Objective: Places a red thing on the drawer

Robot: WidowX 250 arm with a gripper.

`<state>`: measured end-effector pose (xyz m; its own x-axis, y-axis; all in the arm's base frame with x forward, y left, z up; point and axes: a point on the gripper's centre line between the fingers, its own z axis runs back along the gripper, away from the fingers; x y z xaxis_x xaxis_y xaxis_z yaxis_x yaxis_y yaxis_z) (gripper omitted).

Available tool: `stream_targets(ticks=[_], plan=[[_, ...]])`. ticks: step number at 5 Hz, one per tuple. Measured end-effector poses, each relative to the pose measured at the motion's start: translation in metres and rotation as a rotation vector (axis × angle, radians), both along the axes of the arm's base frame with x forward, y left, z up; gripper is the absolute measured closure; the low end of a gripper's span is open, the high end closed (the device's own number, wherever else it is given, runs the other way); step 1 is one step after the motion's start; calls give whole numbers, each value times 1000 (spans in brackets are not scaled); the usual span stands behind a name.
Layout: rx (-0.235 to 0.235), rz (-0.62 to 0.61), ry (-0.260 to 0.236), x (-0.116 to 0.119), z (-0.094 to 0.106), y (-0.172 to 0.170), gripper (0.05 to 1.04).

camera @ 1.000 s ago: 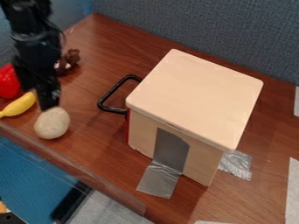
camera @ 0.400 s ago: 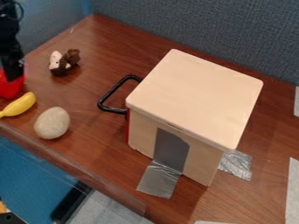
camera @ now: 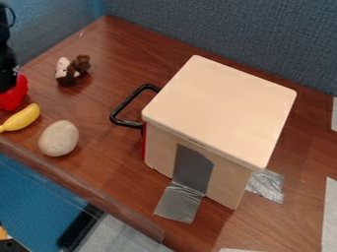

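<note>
Far left, your gripper (camera: 8, 82) is down at the red thing (camera: 15, 97), open or closed I cannot tell; likely grasp step, so next you'd secure it, lift clear of the nearby yellow toy (camera: 23, 117), carry right past the black handle (camera: 125, 105) onto the drawer (camera: 220, 110).

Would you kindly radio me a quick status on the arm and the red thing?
End effector at left edge, over red thing. Red thing on table, not on drawer box. Banana close beside it.
</note>
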<state>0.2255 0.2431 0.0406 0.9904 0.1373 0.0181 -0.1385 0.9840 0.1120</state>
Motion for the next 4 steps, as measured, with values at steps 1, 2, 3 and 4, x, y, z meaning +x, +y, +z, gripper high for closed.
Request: stream_targets(ticks=[1, 2, 3, 4], plan=[[-6, 34, 22, 4, -9, 0, 84], [2, 40, 50, 10, -19, -1, 83], [24, 54, 56, 13, -20, 6, 84], [23, 61, 62, 13, -25, 6, 127]])
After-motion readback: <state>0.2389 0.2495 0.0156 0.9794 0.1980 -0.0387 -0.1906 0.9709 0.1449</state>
